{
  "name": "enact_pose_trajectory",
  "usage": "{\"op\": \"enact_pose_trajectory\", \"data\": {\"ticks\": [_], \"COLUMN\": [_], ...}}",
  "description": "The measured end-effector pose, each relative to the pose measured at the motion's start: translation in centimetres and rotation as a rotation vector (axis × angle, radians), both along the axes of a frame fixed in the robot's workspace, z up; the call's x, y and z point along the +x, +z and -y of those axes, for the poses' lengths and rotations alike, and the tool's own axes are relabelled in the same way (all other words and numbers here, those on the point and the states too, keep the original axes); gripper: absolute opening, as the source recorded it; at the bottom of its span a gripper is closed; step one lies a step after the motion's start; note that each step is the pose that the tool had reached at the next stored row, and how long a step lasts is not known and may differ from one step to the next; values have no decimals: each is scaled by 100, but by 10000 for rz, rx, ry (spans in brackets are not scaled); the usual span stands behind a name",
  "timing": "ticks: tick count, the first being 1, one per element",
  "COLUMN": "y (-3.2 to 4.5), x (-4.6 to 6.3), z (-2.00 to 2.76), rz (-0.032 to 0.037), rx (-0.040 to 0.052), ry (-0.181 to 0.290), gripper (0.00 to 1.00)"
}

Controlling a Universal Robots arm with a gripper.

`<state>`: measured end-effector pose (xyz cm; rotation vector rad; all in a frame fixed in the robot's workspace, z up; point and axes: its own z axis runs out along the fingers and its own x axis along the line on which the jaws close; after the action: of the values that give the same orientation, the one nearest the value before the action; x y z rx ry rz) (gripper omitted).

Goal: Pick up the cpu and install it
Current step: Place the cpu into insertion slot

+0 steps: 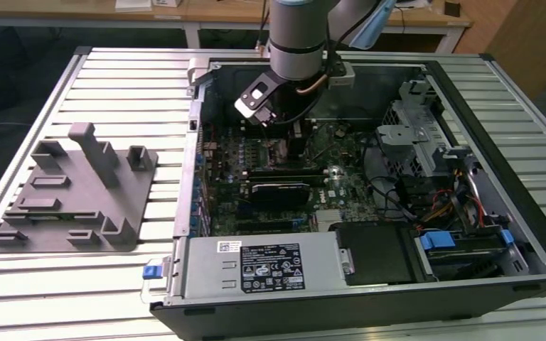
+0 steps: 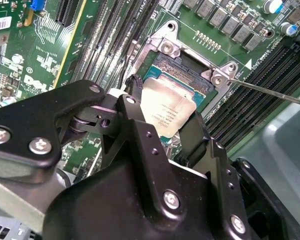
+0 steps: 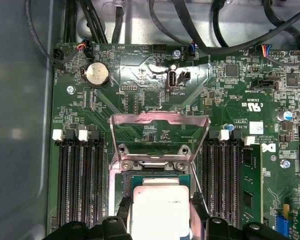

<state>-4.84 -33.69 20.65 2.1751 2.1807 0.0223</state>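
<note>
The cpu (image 2: pixel 170 107), a flat square chip with a silvery top plate, lies level at the open socket (image 2: pixel 182 67) of the green motherboard (image 3: pixel 225 107). My gripper (image 2: pixel 162 114) is shut on the cpu, with one black finger (image 2: pixel 131 97) on each of two opposite edges. Whether the chip rests in the socket or hovers just above it, I cannot tell. In the first wrist view the cpu (image 3: pixel 160 210) sits between the fingertips (image 3: pixel 123 207), and the socket's metal load plate (image 3: pixel 160 125) stands flipped open beyond it. In the exterior view my gripper (image 1: pixel 278 124) reaches down into the computer case.
The open case (image 1: pixel 500 92) walls in the board. Memory slots (image 3: pixel 77 185) flank the socket on both sides. A thin metal lever (image 2: pixel 270 92) juts out beside it. The power supply (image 1: pixel 259 266), drive cage (image 1: pixel 425 135) and cables crowd the case. A grey fixture block (image 1: pixel 74 192) lies outside.
</note>
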Motion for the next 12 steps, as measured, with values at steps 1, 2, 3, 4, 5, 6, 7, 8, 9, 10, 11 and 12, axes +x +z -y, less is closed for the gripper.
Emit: {"op": "enact_pose_trajectory", "data": {"ticks": [1,2,3,4,5,6,7,8,9,10,11,12], "y": [-7,-13,-20,-27,-34,-42,-48,-54,-60,-65,-70,-76], "x": [-1,-2,-4,-5,-7,-10,-12,-15,-17,-18,-18,-19], "z": [-1,-1,-2,-3,-3,-4,-5,-7,-9,-11,-14,-18], "rz": [0,1,0,0,0,0,0,0,0,0,0,-1], "rx": [0,1,0,0,0,0,-1,-1,-1,-1,0,-1], "ry": [-13,-27,-44,-59,-75,-89,-101,-115,-127,-138,-151,-164], "gripper": [54,54,54,54,54,54,54,54,54,54,54,54]}}
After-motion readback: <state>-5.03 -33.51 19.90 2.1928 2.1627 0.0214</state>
